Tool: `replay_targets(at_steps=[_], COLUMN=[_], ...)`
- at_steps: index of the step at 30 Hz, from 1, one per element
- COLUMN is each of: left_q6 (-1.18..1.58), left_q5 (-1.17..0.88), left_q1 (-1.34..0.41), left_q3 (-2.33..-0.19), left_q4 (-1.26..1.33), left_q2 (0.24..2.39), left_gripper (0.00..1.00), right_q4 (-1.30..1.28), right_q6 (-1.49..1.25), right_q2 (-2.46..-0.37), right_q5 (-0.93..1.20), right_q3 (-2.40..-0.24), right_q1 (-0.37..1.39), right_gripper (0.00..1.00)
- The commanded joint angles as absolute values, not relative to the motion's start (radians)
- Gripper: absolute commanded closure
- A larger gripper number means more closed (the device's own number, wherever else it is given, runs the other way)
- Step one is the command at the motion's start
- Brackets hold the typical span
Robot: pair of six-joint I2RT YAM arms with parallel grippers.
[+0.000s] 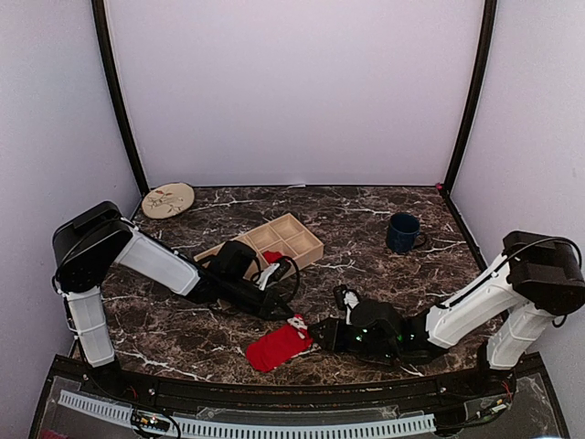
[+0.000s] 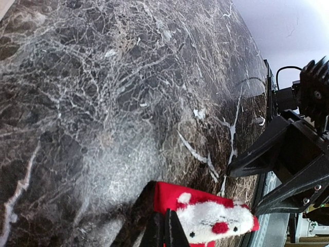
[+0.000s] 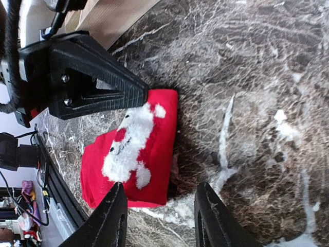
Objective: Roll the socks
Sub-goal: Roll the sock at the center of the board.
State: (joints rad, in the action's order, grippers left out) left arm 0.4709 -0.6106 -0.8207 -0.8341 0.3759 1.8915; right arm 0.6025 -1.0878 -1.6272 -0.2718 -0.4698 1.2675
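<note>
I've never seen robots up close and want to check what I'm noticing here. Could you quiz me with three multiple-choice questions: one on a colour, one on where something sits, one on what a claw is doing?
1. What colour is the sock?
A. green
B. red with a white fluffy figure
C. blue stripes

2. Where does the mug stand?
A. front left
B. on a shelf
C. back right of the table

3. How is the right claw?
A. open, close to the sock
B. shut on a spoon
C. out of sight

Answers:
1 B: both wrist views show red cloth with a white figure on it.
2 C: the top view shows it towards the far right corner.
3 A: its own wrist view shows its two fingers standing apart, with the sock just ahead.
</note>
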Motion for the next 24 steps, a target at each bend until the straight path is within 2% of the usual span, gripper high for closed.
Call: replay_targets(at_steps=[1, 24], left_q6=[0.443, 0.375], left_q5=[-0.584, -0.47], left_q1=[-0.82, -0.886], left_q3=[-0.822, -0.809], left_q4=[0.386, 0.332], left_q2=[1.829, 1.777], left_gripper=[1.0, 1.0], right_q4=[0.703, 0.714], right_q6=[-1.153, -1.301], right_q2=[-1.652, -1.737], right_q5=[-0.214, -0.095], right_q3=[-0.468, -0.509], right_q1=[1.251, 1.201], right_gripper=[0.58, 0.53])
